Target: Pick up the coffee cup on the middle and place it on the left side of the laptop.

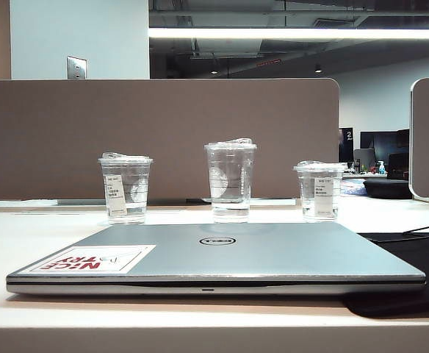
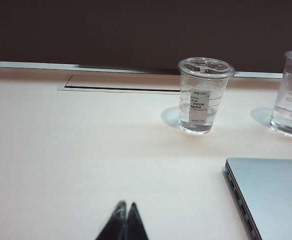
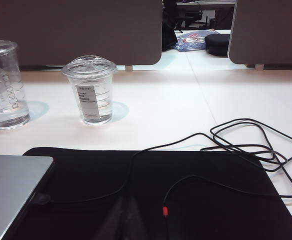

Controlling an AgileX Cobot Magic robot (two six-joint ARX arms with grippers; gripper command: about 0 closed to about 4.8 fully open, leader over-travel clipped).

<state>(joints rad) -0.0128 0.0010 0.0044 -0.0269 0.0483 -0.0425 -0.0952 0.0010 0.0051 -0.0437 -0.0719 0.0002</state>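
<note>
- We are seeing the left gripper [image 2: 125,220] in the left wrist view, its fingers pressed tip to tip with nothing between them, hovering over bare white table [image 2: 86,150].
- Ahead of those fingertips and off to one side, a short labelled cup [image 2: 204,95] is standing upright; the coffee cup [image 2: 291,92] is standing further along that same side, well apart from the fingers.
- The laptop [image 2: 273,192] is lying closed, its corner near the left fingertips but not touching.
- In the right wrist view the right gripper [image 3: 126,220] is showing as a dim blur over a black mat [image 3: 186,195]; we cannot tell how its fingers are standing.
- A black cable [image 3: 246,145] is looping ahead of the right fingers.
- In the exterior view the coffee cup [image 1: 230,180] is standing behind the laptop [image 1: 222,257], between two shorter cups.
</note>
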